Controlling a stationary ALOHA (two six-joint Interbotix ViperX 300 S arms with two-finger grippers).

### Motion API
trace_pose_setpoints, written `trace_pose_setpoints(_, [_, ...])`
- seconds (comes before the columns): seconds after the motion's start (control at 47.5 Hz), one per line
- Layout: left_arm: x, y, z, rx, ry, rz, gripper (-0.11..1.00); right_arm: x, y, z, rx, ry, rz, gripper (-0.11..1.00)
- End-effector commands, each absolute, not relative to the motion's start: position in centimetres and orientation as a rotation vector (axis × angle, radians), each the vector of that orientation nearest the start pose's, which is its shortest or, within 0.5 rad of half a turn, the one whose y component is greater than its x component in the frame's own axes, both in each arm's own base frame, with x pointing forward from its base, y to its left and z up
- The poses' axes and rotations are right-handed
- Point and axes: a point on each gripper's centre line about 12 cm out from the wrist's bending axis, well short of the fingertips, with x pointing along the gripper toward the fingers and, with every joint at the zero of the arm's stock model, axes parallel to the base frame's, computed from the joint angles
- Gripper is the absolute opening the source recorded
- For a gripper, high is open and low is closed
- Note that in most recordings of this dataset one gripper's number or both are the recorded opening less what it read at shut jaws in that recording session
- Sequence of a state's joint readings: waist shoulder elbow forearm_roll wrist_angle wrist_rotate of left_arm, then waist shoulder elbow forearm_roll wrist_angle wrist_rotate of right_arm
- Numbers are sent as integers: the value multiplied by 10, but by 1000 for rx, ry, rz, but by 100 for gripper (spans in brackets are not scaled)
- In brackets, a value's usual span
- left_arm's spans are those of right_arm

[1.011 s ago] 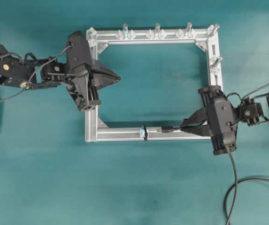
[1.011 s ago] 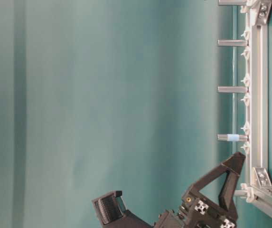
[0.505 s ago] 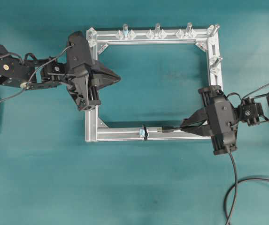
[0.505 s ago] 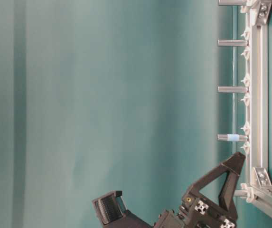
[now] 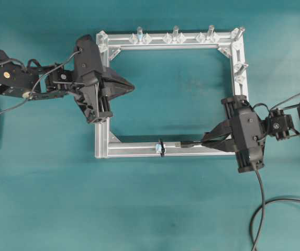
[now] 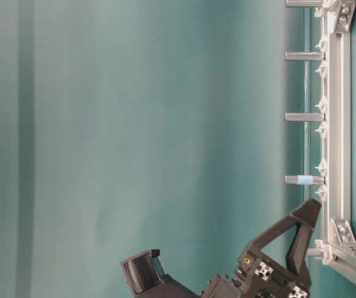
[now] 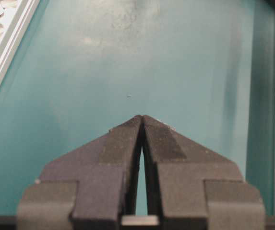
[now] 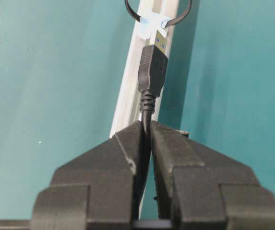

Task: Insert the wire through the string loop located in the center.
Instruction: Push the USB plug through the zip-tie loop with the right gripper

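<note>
Overhead view: a rectangular silver aluminium frame point(image 5: 103, 149) lies flat on a teal table covering point(image 5: 45, 198). The black right gripper point(image 5: 204, 142) reaches in from the right over the frame's near bar, its jaws clenched on the long thin black round wire point(image 5: 259, 198) just behind the plug. The wire leaves the gripper body, runs toward the bottom of the picture and curls off the lower right edge, so its far end is cut off. The slim black plug point(image 8: 152, 72) with its brassy tip points along the near bar toward the tiny black string loop point(image 5: 161, 147), which sits on that bar close to its middle.

Right wrist view: the plug tip lies just short of the loop's pale blue-white fitting point(image 8: 151, 23); the top of the loop is cut off by the picture's upper edge, and whether the tip touches the fitting cannot be told.

The black left gripper point(image 5: 131, 87) hovers over the frame's left bar, well apart from the loop. Left wrist view: its 2 fingertips point(image 7: 127, 132) meet, pinched together with nothing between them.

Upright silver pegs point(image 5: 175, 32) stand along the far bar. The table-level view is turned sideways; it shows only part of the frame, 5 pegs and the left arm, with wire and loop hidden.
</note>
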State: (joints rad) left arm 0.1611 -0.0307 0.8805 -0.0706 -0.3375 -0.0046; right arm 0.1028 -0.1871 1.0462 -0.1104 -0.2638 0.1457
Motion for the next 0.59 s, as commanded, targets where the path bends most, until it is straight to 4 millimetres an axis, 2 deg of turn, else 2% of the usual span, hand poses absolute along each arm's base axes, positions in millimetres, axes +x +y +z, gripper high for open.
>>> trace_pose_setpoints(0.0, [349,60,157,-101,466,197,0,297,33,147,16,568,114,7])
trace_pose_setpoints(0.568, [350,59,158,-102,463,196,0,321,35,143,17,570,116,7])
